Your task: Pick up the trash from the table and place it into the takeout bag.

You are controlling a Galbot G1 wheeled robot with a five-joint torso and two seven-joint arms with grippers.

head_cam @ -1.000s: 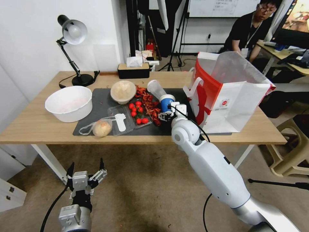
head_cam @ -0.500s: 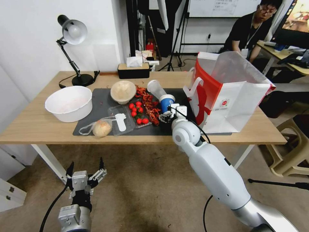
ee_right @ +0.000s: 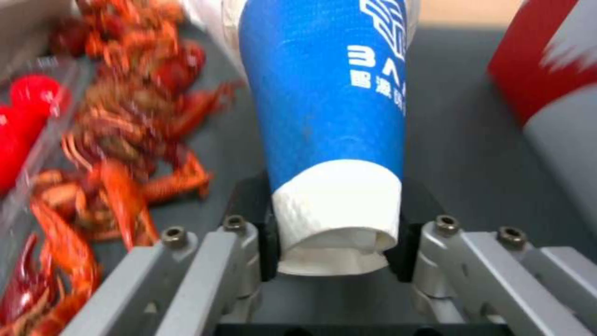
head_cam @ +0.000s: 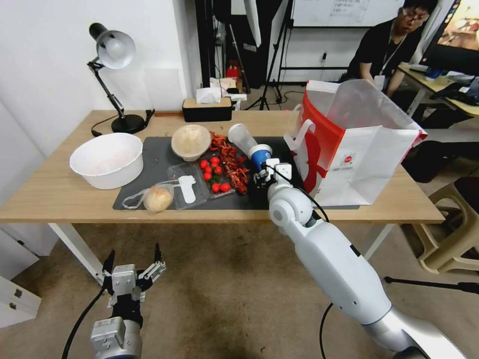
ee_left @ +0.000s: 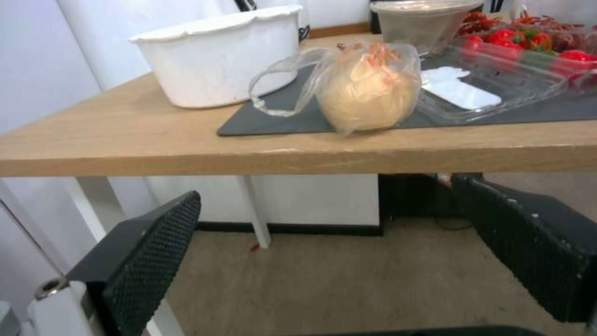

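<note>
Right hand (ee_right: 336, 242): clamped on the white base of the blue-and-white paper cup (head_cam: 260, 155), over the dark grey mat (head_cam: 159, 154).
Blue-and-white paper cup: tilted, against a clear plastic cup (head_cam: 241, 136) lying toward 11 o'clock.
Large white paper takeout bag with red side panel (head_cam: 357, 149): upright and open on the light-wood bench (head_cam: 55, 194), at 3 o'clock of the cup, near it.
Red crayfish shells (head_cam: 230, 162): just beside the cup at 9 o'clock.
Beige bun in clear bag (ee_left: 367, 91): at the mat's front edge.
Left hand (head_cam: 132, 274): spread wide, low before the bench.
</note>
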